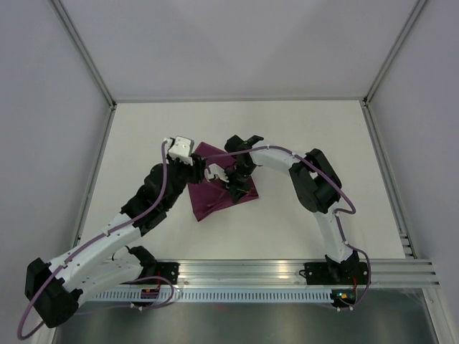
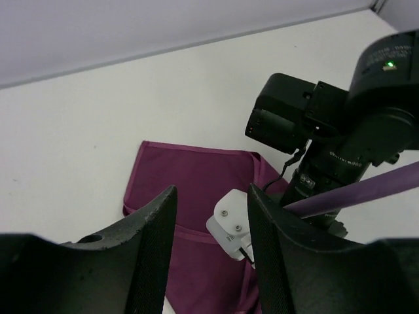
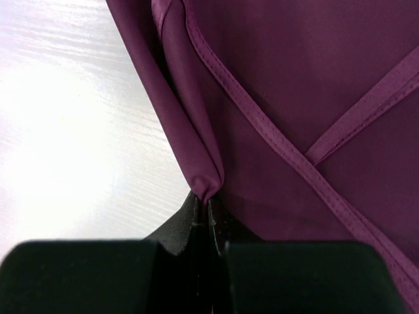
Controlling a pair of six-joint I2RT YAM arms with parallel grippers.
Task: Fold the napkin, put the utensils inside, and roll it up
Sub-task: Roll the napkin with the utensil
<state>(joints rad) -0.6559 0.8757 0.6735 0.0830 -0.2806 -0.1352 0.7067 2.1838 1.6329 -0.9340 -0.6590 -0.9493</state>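
The dark magenta napkin lies partly folded on the white table; its hemmed edges cross in the right wrist view. My right gripper is shut on a pinched fold of the napkin, and the cloth bunches at its closed tips. My left gripper is open and empty high above the napkin's left part; its black fingers frame the cloth, and the gripper's centre is close beside the right gripper's white finger mount. No utensils are in view.
The right arm's black wrist and purple cable crowd the left gripper's right side. Grey enclosure walls and metal posts border the table. An aluminium rail runs along the near edge.
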